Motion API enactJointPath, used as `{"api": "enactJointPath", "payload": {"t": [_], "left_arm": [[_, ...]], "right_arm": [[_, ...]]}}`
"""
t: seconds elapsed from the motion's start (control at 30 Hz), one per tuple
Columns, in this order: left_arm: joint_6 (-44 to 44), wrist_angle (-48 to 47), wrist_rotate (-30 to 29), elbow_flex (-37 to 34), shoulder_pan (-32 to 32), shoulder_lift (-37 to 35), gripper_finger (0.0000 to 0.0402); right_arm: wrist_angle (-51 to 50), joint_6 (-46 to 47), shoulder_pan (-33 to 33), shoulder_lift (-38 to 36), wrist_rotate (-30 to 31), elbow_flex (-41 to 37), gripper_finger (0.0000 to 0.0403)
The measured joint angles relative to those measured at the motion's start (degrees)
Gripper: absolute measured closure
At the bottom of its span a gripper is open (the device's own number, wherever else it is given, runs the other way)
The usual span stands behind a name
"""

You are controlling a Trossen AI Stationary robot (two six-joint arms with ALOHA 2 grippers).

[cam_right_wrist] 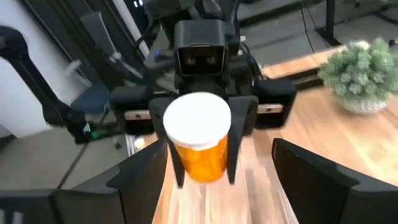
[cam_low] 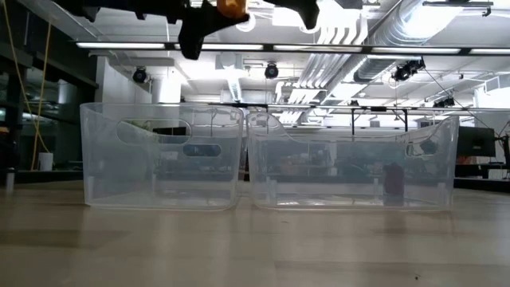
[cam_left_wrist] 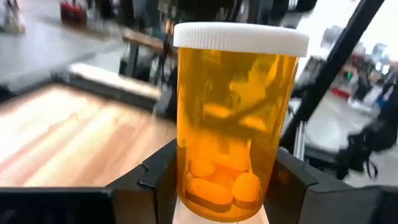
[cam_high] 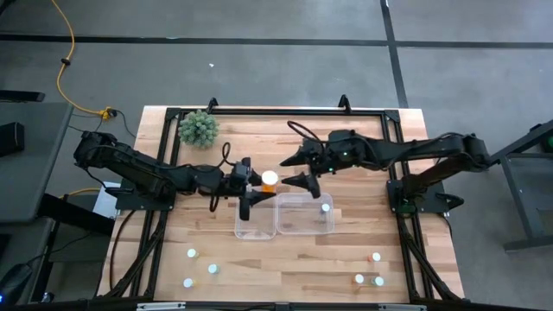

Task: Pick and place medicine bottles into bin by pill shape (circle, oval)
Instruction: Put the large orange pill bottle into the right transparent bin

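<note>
My left gripper (cam_high: 262, 183) is shut on an orange medicine bottle (cam_high: 270, 180) with a white cap and holds it in the air above the far rim of the left clear bin (cam_high: 257, 220). In the left wrist view the bottle (cam_left_wrist: 233, 118) has oval pills at its bottom. My right gripper (cam_high: 300, 169) hangs open just to the right of the bottle, its fingers (cam_right_wrist: 134, 180) apart and touching nothing. Another bottle (cam_high: 326, 207) stands in the right clear bin (cam_high: 304, 226). My left gripper pinches the lower body of the bottle (cam_left_wrist: 185, 177) between its two fingers (cam_left_wrist: 155, 183), one on each side. The fingers come nearly level from the table's left. The bottle stands upright with its white cap (cam_right_wrist: 197, 120) on top, lifted clear above the bins.
Loose bottles stand near the front edge, at the left (cam_high: 192, 253) (cam_high: 212, 269) (cam_high: 187, 282) and at the right (cam_high: 376, 257) (cam_high: 359, 278) (cam_high: 378, 281). A fuzzy green plant ball (cam_high: 199, 128) sits at the far left. The two bins stand side by side at mid-table.
</note>
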Motion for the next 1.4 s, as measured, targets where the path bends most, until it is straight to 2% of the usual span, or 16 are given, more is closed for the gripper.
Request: {"api": "enactJointPath", "payload": {"t": [0.23, 0.4, 0.67, 0.77, 1.0, 1.4], "left_arm": [[3.7, -24.5, 0.3, 8.0, 0.5, 0.0, 0.0240], [5.0, -32.8, -0.3, 11.1, 1.8, 0.0, 0.0240], [5.4, -33.7, -0.4, 11.6, 2.3, 0.0, 0.0240], [5.4, -33.9, 0.2, 11.6, 2.3, 0.0, 0.0240], [5.4, -32.9, 0.3, 11.6, 2.3, 0.0, 0.0240], [5.5, -30.9, 0.7, 11.6, 2.3, 1.9, 0.0240]], "right_arm": [[-15.0, -4.7, 1.1, 1.3, 0.3, 6.0, 0.0121], [-19.4, -7.7, 2.4, 4.5, 0.4, 9.3, 0.0121], [-18.5, -11.6, 2.8, 7.6, 9.4, 10.2, 0.0121], [-18.4, -11.6, 2.8, 7.7, 11.1, 10.3, 0.0121], [-16.3, -10.5, 2.9, 7.8, 5.4, 10.3, 0.0121], [-14.2, -10.9, 3.1, 9.6, 7.5, 10.2, 0.0121]]}}
